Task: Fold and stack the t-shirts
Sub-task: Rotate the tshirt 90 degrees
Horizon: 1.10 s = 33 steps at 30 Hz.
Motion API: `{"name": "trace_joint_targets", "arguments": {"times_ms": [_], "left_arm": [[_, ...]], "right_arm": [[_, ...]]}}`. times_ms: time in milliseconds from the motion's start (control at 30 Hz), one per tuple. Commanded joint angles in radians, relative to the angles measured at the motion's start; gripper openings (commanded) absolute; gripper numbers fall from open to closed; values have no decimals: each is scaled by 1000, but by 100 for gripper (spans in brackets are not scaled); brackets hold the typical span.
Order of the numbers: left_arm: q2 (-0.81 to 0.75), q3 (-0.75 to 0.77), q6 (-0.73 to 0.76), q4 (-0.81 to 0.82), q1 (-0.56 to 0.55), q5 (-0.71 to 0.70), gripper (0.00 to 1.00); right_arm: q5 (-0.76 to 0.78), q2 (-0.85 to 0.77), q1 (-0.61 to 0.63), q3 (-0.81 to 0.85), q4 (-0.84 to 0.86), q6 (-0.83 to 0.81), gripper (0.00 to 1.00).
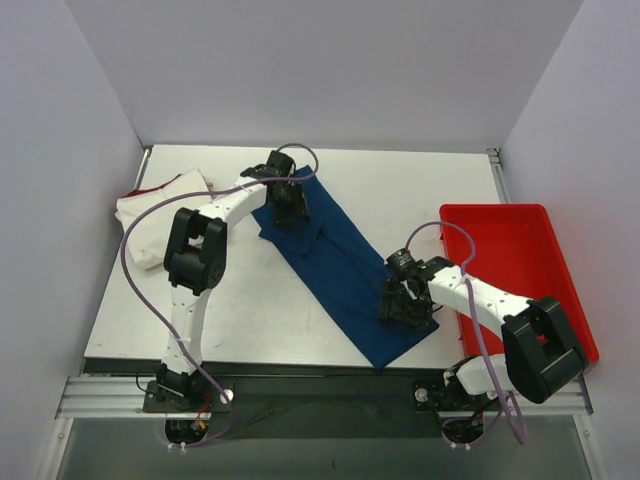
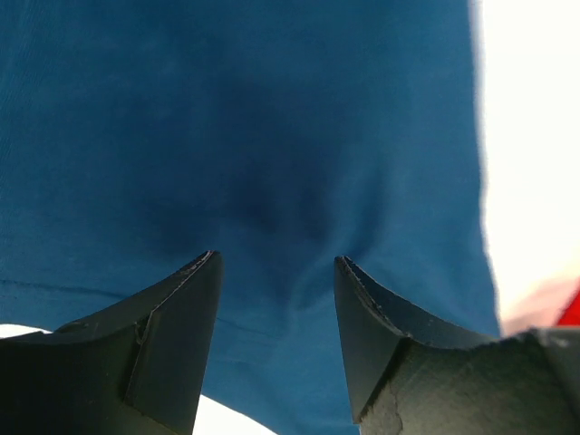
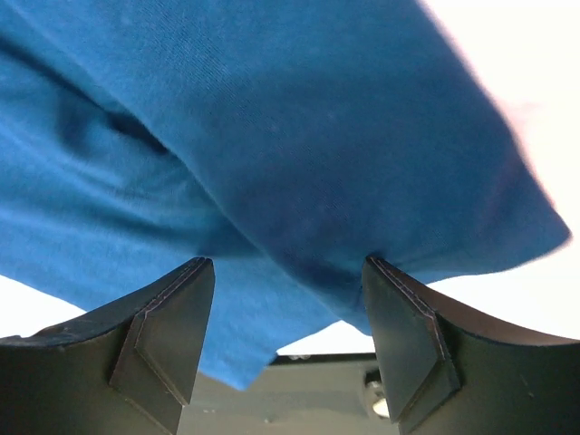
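Observation:
The dark teal-blue t-shirt (image 1: 335,255) lies folded into a long strip, running diagonally from the back centre to the table's near edge. My left gripper (image 1: 290,210) is down on its far end. In the left wrist view the left gripper (image 2: 276,258) is open, with the blue t-shirt (image 2: 254,118) spread just beyond its tips. My right gripper (image 1: 400,305) is at the strip's near end. The right gripper (image 3: 288,261) is open too, over a folded edge of the blue t-shirt (image 3: 344,118). A cream-white t-shirt (image 1: 150,215) with a red edge lies bunched at the back left.
A red plastic tray (image 1: 510,260) stands on the right side of the table, close to my right arm. The table's near edge (image 1: 300,365) runs just below the shirt's lower corner. Grey walls close in the back and both sides.

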Motion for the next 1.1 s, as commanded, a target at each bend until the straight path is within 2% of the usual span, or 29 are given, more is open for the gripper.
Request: {"name": "trace_joint_targets", "arguments": {"times_ms": [0,167,333,567,767,833,933,1033,1067], "left_arm": [[26,-17,-30,54,13,17,63],[76,-63,-46,82,50,41,63],[89,-65,-25,160,98,89,63],[282,223,69,79,141,162,63],[373,490,82,56,148,204,64],[364,539,73,66,145,224,64],[283,531,61,105,141,235,65],[156,463,84,105,130,227,66],[73,387,95,99,119,221,66]], "right_arm": [[-72,39,0,-43,81,0,66],[-135,94,42,-92,152,30,66],[-173,176,177,-46,187,108,65],[-207,306,372,159,191,216,65],[-227,374,464,394,143,189,66],[-216,354,471,443,109,176,66],[-155,293,464,491,42,158,67],[-118,228,441,463,-12,161,67],[-100,213,434,447,-33,165,67]]}}
